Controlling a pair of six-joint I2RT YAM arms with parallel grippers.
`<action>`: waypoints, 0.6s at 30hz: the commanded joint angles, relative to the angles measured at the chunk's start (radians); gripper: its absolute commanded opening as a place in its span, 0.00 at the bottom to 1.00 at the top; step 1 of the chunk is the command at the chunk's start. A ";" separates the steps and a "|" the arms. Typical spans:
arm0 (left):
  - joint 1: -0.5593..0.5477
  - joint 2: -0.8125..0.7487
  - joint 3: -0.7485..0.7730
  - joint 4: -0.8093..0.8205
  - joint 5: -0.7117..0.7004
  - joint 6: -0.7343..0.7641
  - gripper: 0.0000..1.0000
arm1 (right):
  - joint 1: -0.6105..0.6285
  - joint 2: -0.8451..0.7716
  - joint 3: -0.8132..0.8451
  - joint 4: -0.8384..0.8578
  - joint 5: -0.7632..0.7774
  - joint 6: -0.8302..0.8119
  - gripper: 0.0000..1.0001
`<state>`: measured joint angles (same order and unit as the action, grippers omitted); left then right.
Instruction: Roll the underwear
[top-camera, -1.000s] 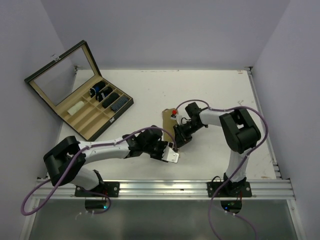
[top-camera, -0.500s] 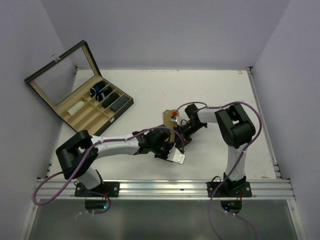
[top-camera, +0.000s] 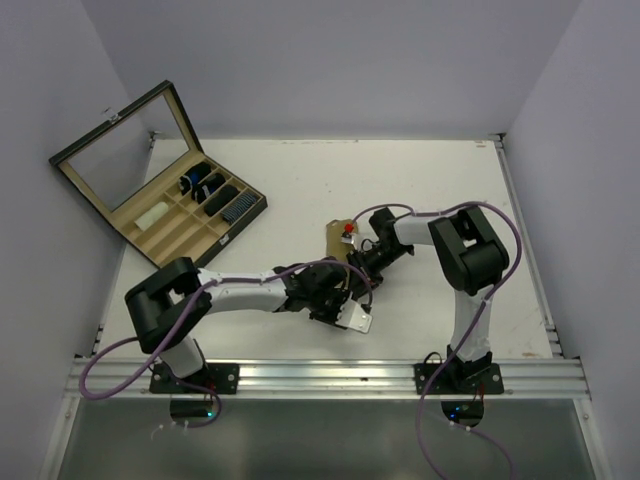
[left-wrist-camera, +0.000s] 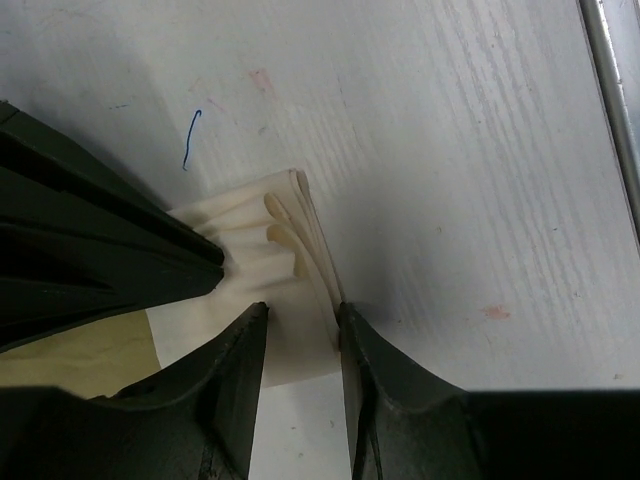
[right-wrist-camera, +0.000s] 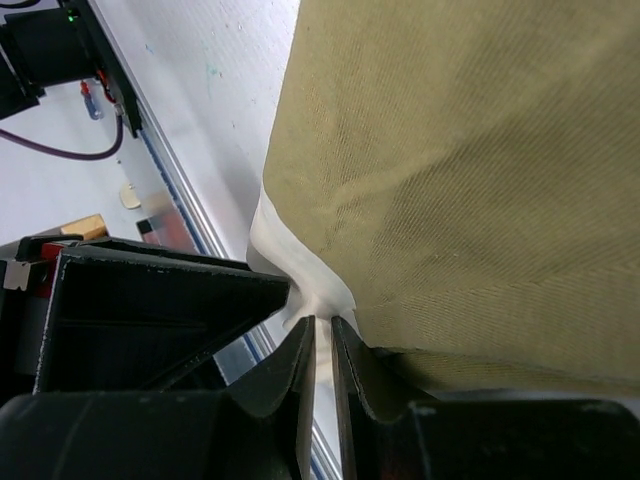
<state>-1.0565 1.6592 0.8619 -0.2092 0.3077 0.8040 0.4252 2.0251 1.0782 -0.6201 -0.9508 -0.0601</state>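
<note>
Top external view: the white table (top-camera: 430, 190) carries an open compartment box (top-camera: 172, 238) at its far left, with dark items in the rear cells. Both arms reach toward the table centre, where the olive underwear (top-camera: 337, 238) lies, well apart from the box. Its white waistband (top-camera: 355, 318) is at the end nearer the arm bases.

Left wrist view: the left gripper (left-wrist-camera: 300, 320) is part open around the bunched, pleated waistband. The fabric fills the gap between the two fingers (left-wrist-camera: 235, 370), with bare table beyond.

Right wrist view: the right gripper (right-wrist-camera: 322, 335) is closed to a narrow slit, pinching a thin fold of the white band at the edge of the olive cloth. The left gripper's dark body is just beside it.
</note>
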 joint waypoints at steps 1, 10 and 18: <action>-0.005 0.022 -0.001 0.014 -0.032 -0.009 0.39 | 0.009 0.055 -0.004 0.020 0.150 -0.044 0.17; -0.007 0.103 0.035 -0.079 0.007 -0.014 0.18 | 0.009 0.050 -0.006 0.017 0.145 -0.046 0.17; 0.001 0.136 0.078 -0.203 0.089 -0.019 0.00 | -0.040 -0.034 0.012 0.019 0.113 -0.034 0.19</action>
<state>-1.0554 1.7374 0.9466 -0.2485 0.3332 0.7967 0.4179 2.0323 1.0847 -0.6292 -0.9604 -0.0597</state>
